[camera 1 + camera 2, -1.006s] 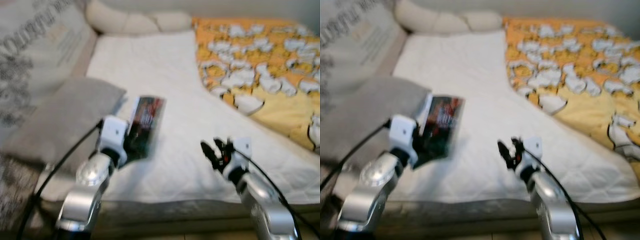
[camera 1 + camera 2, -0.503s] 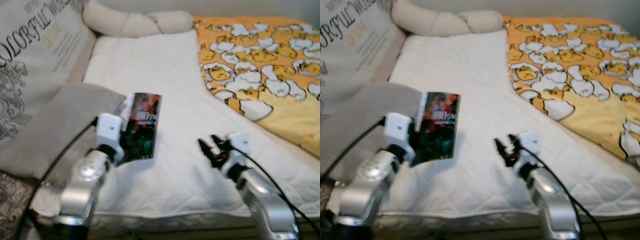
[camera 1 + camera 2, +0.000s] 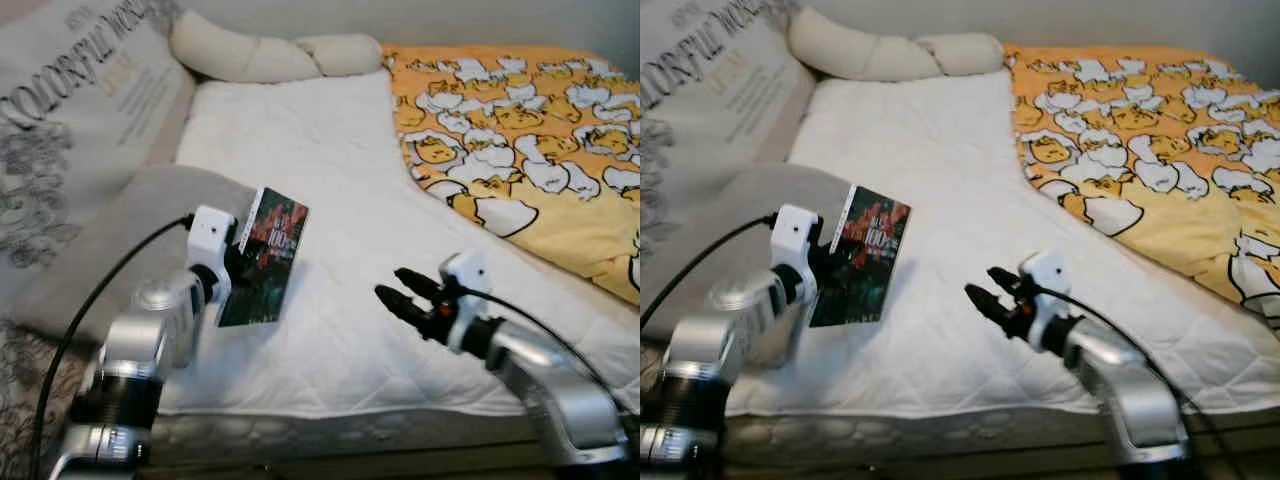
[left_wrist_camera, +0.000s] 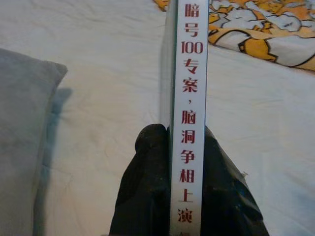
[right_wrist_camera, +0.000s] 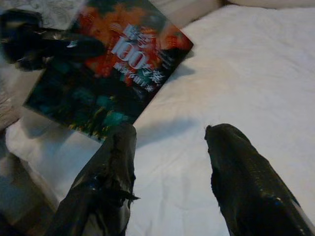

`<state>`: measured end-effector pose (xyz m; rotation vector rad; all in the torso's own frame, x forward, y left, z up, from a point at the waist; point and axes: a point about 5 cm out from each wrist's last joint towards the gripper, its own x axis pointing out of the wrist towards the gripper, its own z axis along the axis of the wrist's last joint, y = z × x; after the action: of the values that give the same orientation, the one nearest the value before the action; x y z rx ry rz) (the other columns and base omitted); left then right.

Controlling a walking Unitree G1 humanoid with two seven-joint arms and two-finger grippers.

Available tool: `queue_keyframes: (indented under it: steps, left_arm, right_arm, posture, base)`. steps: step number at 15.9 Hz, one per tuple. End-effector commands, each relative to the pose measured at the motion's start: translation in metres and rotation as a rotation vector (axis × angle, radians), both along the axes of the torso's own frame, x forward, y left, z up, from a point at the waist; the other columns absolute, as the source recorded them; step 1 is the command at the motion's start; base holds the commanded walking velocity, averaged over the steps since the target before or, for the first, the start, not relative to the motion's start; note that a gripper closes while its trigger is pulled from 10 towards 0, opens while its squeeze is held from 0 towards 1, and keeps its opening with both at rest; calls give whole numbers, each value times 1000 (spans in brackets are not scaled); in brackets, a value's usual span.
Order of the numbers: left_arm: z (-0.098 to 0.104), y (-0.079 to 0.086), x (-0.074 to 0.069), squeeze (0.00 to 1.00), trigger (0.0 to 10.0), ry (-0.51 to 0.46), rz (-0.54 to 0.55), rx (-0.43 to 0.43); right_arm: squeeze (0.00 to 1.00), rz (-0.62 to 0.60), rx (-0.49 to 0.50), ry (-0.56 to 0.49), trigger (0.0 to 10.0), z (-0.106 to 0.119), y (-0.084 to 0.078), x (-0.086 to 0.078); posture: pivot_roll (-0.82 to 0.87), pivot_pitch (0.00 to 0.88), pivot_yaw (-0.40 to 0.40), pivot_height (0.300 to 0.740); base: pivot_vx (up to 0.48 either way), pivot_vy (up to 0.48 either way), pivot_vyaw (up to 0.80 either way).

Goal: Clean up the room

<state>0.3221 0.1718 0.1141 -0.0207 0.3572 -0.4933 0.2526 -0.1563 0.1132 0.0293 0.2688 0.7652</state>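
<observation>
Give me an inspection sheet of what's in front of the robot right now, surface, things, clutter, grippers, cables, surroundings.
Surface: bed with a white quilted cover.
Job's things: book, dark cover, held off the cover.
Clutter: grey cushion; yellow patterned blanket.
Grippers: left gripper shut on the book's spine; right gripper open, holding nothing, above the cover.
Cables: black cable along the left arm.
Surroundings: printed pillow, cream bolster.

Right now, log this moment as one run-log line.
left gripper: shut on book, held above white mattress | right gripper: open, empty, pointing toward book | grey pillow: beside left arm
</observation>
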Motion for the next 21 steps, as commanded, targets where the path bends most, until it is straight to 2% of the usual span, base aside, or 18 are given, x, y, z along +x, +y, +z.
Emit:
queue_keyframes:
  steps: [1,5,7,12,15,21]
  left_arm:
    - [9,-7,16,0,10000,35,-56,-76]
    - [14,-7,32,0,10000,28,-13,-92]
    - [10,-9,38,0,10000,46,7,-96]
    - [-10,-7,40,0,10000,190,64,-188]
    - [-28,-14,37,0,10000,279,49,-164]
    - [-29,-21,43,0,10000,230,71,-75]
  right_arm:
    - [0,91,-20,-13,10000,11,0,-1]
    - [0,104,-38,-19,10000,16,-4,0]
    - [0,104,-35,-10,10000,15,-4,-2]
    - [0,159,-20,31,10000,13,0,-7]
    - [0,219,-51,72,10000,14,1,-15]
    - [0,194,-105,127,10000,20,-10,-34]
  posture:
    - [-35,0,45,740]
    - [-50,0,49,740]
    - [-51,0,49,740]
    - [-51,0,41,740]
    - [-89,0,33,740]
    - [-187,20,21,740]
  base:
    - [0,0,0]
    - [0,0,0]
    - [0,0,0]
    - [0,0,0]
    - [0,0,0]
    - [0,0,0]
